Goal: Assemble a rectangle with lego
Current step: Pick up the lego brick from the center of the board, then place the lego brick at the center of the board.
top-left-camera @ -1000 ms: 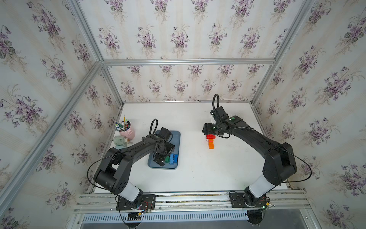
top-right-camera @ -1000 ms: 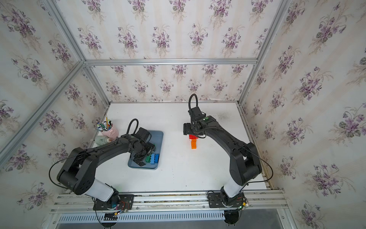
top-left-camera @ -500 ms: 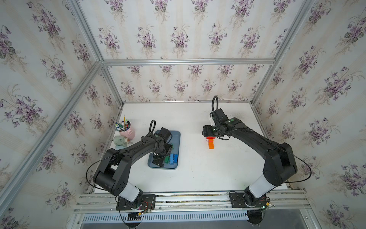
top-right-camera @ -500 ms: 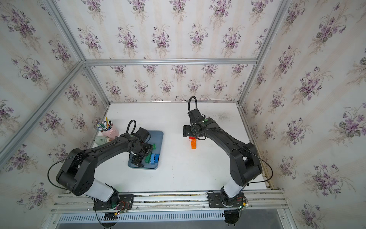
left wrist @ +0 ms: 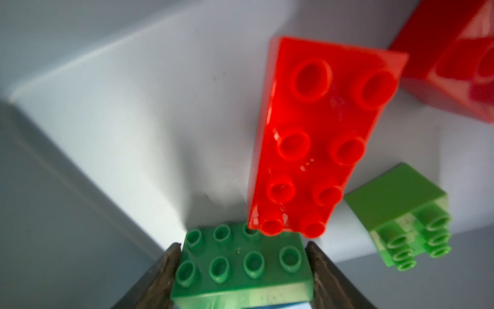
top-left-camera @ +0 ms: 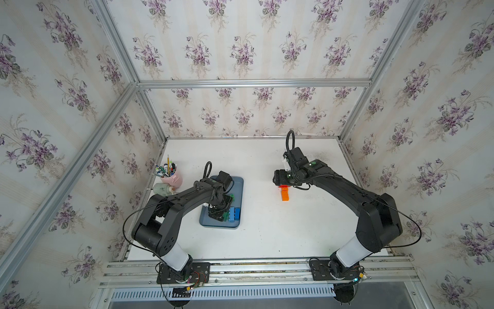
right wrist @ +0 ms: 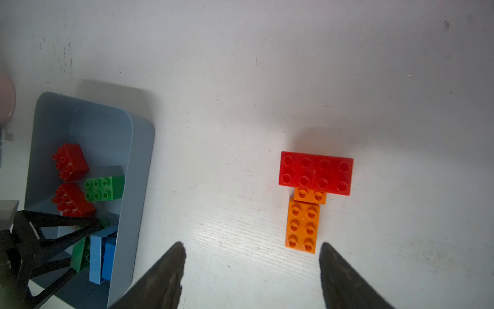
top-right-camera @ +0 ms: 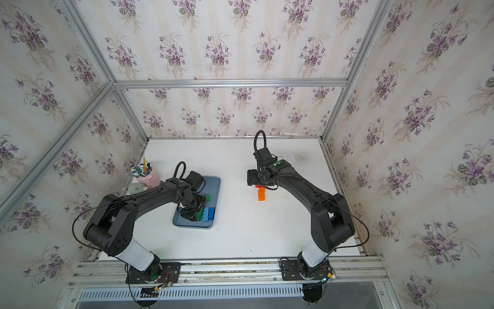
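White tabletop, floral-papered walls; both top views.
- Centre-left: grey-blue rounded plastic tray, with a blue studded brick at its lower right. The left gripper is inside the tray.
- Centre: orange six-stud brick on the table, with a red crosswise brick at its upper end. The right gripper is just above them in frame.
- Left edge: pink cup of pens.

Left wrist view.
- Left gripper: fingers press both short ends of a dark green eight-stud brick, clamping it.
- Beyond it: a tilted bright red eight-stud brick, its near end overlapping the green one.
- Beside that: a light green six-stud brick on its side.
- A further red block is cropped.

Right wrist view.
- Right gripper: jaws wide apart, nothing held, over bare table.
- Orange six-stud brick lies end to end with a smaller orange brick, which the red crosswise brick partly covers.
- The tray lies well apart from these.
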Controlling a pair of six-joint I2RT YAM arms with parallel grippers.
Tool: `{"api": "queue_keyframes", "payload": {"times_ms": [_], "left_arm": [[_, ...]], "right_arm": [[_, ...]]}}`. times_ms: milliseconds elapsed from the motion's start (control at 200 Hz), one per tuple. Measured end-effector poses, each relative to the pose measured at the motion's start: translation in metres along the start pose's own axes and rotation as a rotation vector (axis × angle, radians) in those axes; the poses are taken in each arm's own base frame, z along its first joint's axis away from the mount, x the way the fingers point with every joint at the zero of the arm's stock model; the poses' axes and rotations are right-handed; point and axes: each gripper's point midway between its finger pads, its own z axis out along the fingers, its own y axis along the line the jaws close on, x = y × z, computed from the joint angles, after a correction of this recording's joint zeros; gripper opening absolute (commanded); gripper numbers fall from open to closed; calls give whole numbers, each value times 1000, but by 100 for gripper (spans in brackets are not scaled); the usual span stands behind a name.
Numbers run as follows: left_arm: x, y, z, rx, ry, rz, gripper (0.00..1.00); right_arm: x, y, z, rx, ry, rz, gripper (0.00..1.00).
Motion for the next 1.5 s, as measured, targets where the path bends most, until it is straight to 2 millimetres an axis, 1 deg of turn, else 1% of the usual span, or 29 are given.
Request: {"api": "queue_keyframes", "payload": {"times_ms": [110, 205, 310, 415, 500, 574, 669, 744, 819, 879, 964, 1044, 1184, 1294, 1384, 1444, 1499], "left_arm": [[0, 0, -2, 6, -1, 15, 66], [0, -1, -9, 14, -15, 51, 66], [-1, -5, -20, 36, -45, 119, 66], [-1, -14, -37, 64, -99, 236, 64], [4, -26, -55, 84, -176, 376, 64], [16, -39, -72, 98, -268, 540, 63], [38, -54, -86, 94, -416, 767, 63], [56, -65, -89, 80, -537, 934, 64], [71, -72, -83, 52, -658, 1075, 64], [78, -75, -77, 37, -729, 1143, 64], [82, -80, -68, 50, -804, 1195, 64], [90, -86, -59, 98, -835, 1227, 64], [109, -100, -34, 188, -834, 1260, 64], [129, -113, -10, 261, -790, 1292, 65], [147, -121, 3, 319, -760, 1324, 66], [154, -126, 9, 347, -746, 1336, 66], [158, -128, 15, 359, -740, 1348, 66]], "right_arm": [[0, 0, 0, 0, -1, 0, 79], [-1, 0, -1, 0, -3, 2, 79], [-4, -1, -3, 11, -16, 19, 79], [-11, -8, -11, 32, -51, 44, 80], [-19, -19, -20, 57, -90, 83, 80], [-23, -32, -28, 81, -127, 128, 81], [-24, -57, -39, 116, -168, 203, 81], [-23, -80, -48, 145, -199, 276, 81], [-22, -100, -57, 159, -234, 341, 81], [-20, -111, -65, 170, -259, 376, 81], [-18, -117, -72, 168, -282, 408, 81], [-16, -122, -78, 170, -298, 425, 81], [-17, -130, -86, 181, -324, 450, 81], [-18, -130, -88, 179, -331, 459, 81], [-19, -130, -89, 178, -334, 460, 81], [-20, -130, -89, 178, -336, 461, 81], [-21, -130, -89, 178, -336, 461, 81]]}}
